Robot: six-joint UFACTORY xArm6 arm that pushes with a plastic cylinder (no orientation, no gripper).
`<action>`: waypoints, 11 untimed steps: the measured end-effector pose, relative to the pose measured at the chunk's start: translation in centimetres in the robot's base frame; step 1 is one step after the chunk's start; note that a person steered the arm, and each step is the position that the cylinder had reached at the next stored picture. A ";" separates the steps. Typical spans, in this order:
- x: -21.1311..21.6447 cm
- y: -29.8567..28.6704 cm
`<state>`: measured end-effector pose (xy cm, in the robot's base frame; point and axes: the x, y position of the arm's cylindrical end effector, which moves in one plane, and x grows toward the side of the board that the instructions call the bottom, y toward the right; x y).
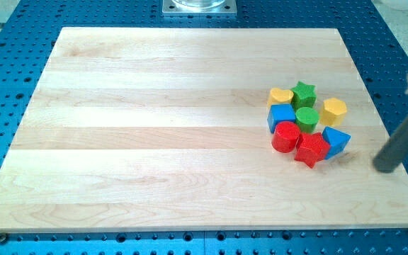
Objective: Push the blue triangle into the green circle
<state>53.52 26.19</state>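
Contact is not yet made: my tip, a bare rod holding nothing, sits well to the view's right of the blue triangle. The green circle lies just up-left of that triangle, beside the red star. I should circle below-right, then push diagonally up-left, avoiding the yellow hexagon.
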 end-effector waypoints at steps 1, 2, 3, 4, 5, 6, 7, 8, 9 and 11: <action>0.0 -1.0; 0.0 -1.2; -0.2 -1.6; -0.5 -1.6; -2.3 -1.6; -2.7 -3.0; -2.8 -4.4; -2.7 -6.8; -2.7 -9.1; -2.8 -11.1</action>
